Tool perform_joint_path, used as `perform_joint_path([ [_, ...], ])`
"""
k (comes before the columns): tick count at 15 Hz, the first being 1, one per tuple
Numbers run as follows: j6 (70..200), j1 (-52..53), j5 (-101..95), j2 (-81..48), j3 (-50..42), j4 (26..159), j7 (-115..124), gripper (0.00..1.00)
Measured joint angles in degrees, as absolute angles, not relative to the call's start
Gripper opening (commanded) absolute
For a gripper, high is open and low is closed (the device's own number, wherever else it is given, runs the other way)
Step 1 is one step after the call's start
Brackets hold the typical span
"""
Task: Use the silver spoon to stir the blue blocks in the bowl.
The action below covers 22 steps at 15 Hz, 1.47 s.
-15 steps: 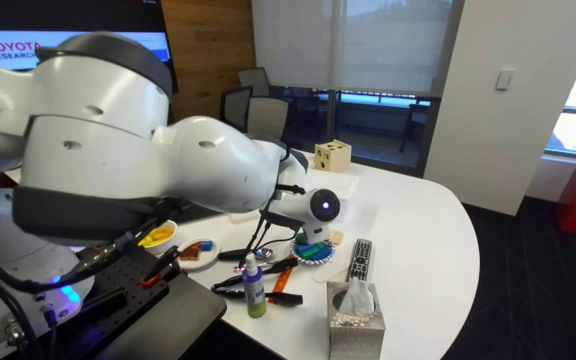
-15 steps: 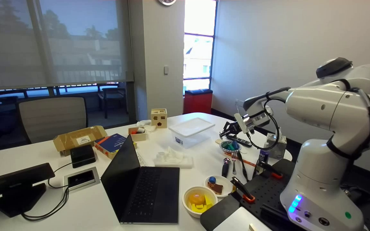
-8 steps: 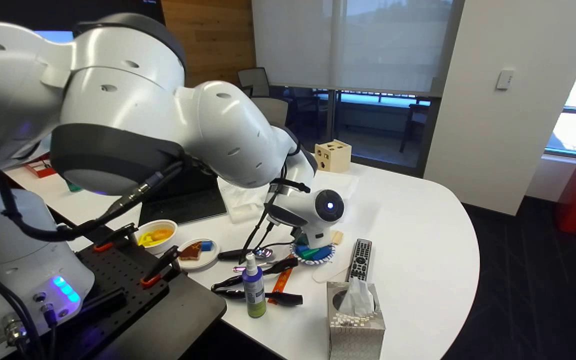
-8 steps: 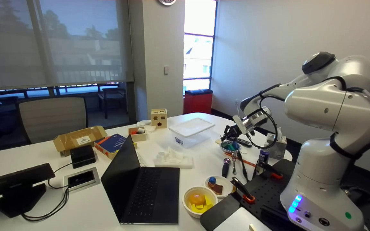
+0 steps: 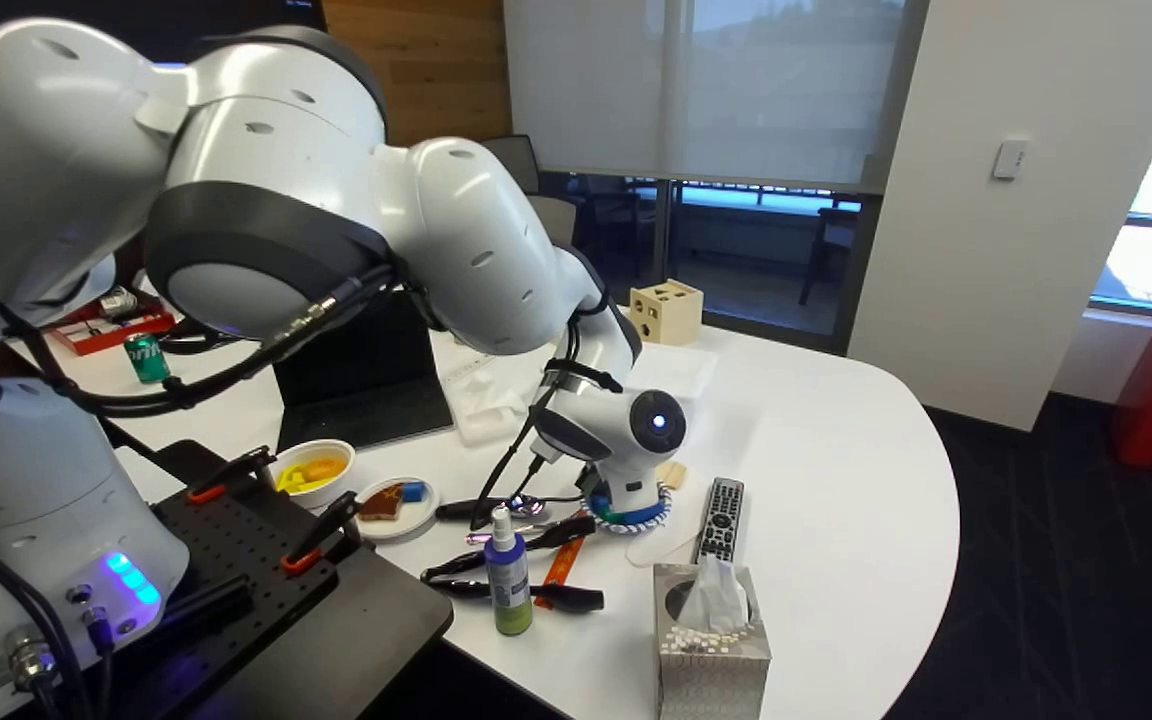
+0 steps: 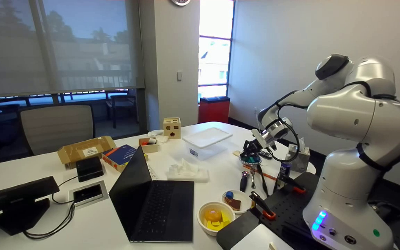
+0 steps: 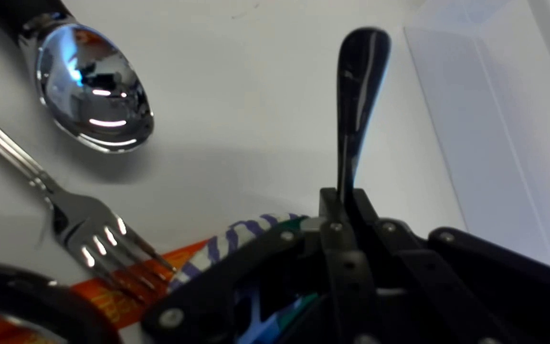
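Observation:
My gripper (image 7: pixel 345 195) is shut on the silver spoon (image 7: pixel 362 81). The spoon's shiny handle end sticks up past the fingertips in the wrist view; its other end is hidden behind the gripper. The bowl (image 5: pixel 626 528) has a rim with white and blue-purple stripes, also seen in the wrist view (image 7: pixel 237 239). My gripper (image 6: pixel 247 152) is low over the bowl and covers much of it. Blue blocks (image 7: pixel 266 331) show inside it, partly behind the gripper, with green pieces among them. I cannot tell whether the spoon touches them.
A scoop (image 7: pixel 96 91) and a fork (image 7: pixel 86 222) lie beside the bowl. A clear lidded box (image 6: pixel 207 142) stands behind. A remote (image 5: pixel 720 520), a tissue box (image 5: pixel 711 650), a spray bottle (image 5: pixel 509 580) and a plate (image 5: pixel 398 525) are around it.
My gripper has come down to the bowl and the wrist has turned steeper. The arm's elbow has swung and risen. The bowl now shows less behind the gripper.

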<state>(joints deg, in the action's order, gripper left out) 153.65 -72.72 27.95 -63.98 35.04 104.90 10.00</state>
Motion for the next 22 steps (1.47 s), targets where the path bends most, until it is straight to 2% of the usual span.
perform_joint_path([
  [8,153.67,-67.19,35.04,-57.25,29.88,105.03,7.90,0.02],
  [16,153.58,-65.20,49.41,-55.83,29.10,105.67,-5.89,0.02],
  [22,149.38,-61.51,58.94,-56.04,22.22,106.09,-11.77,0.02],
])
